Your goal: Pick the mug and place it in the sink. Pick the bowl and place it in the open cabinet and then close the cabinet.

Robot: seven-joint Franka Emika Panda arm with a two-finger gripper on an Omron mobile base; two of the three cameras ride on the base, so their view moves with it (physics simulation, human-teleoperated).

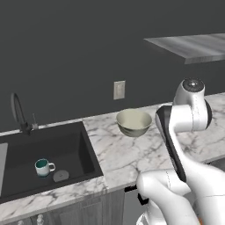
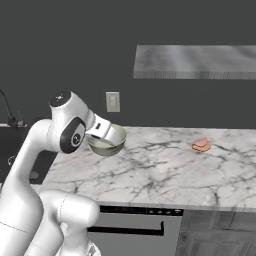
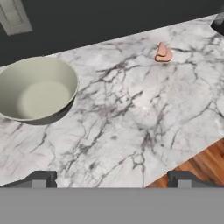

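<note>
The small white mug [image 1: 44,167] with a teal inside stands upright in the black sink [image 1: 74,145], beside the round drain. The large cream-green bowl [image 1: 133,122] [image 2: 111,143] [image 3: 37,89] sits empty on the marble counter right of the sink. In the hand view my gripper [image 3: 111,181] hovers above the counter with its fingertips [image 3: 40,179] wide apart and nothing between them; it is open, with the bowl up and to the left. In the right base view my wrist partly covers the bowl. The grey wood-grain top of a wall shelf shows above the counter.
A dark arched faucet [image 1: 17,112] stands behind the sink. A wall outlet [image 1: 119,89] [image 2: 112,101] sits above the bowl. A small pink-orange object [image 2: 201,145] [image 3: 163,53] lies on the counter further right. Wood floor [image 3: 205,164] shows past the counter's front edge.
</note>
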